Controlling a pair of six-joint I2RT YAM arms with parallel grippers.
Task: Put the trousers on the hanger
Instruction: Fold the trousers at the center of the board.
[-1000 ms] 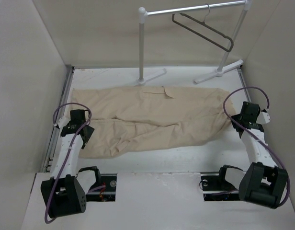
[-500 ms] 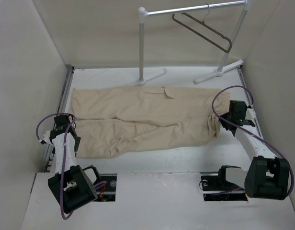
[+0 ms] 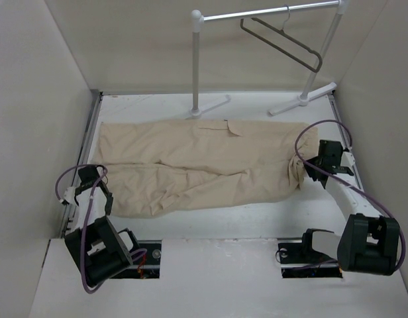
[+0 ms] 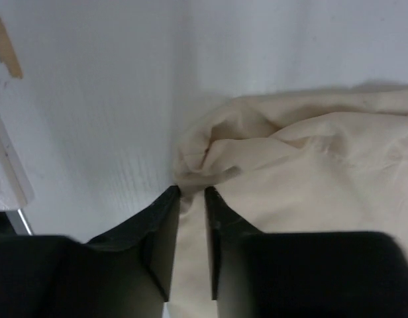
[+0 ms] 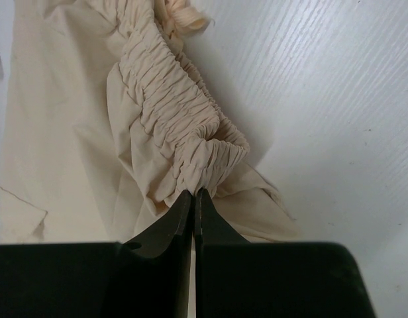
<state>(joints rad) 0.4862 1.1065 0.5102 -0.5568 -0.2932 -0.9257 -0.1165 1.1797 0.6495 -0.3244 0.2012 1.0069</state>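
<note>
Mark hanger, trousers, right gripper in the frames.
hanger (image 3: pixel 278 48): top view, lower bar.
trousers (image 5: pixel 171 112): right wrist view, gathered waistband.
right gripper (image 5: pixel 193 193): right wrist view, between fingertips pinching waistband.

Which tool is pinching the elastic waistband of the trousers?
The right tool, shut on the gathered waistband of the trousers; the left tool sits at a leg cuff.

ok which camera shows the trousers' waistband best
The right wrist view: the gathered elastic waistband is close and sharp, pinched between the right gripper's shut fingers. The top view shows it only as a small bunched end by that gripper. The left wrist view shows none of it, just a trouser leg end.
</note>
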